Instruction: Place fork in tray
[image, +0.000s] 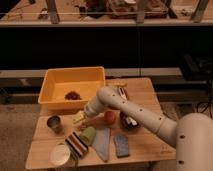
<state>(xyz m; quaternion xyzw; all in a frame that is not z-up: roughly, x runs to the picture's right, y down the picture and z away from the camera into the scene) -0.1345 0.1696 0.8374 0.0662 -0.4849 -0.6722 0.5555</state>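
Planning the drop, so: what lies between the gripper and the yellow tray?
In the camera view, only a bare strip of the wooden table lies between the gripper, low beside the metal cup, and the front wall of the tray.

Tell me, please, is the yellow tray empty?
No, a dark brown clump lies inside the tray, while the claw is just in front of it.

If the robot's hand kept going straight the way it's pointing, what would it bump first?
Probably the metal cup, just beyond the hand in front of the tray; depth is unclear.
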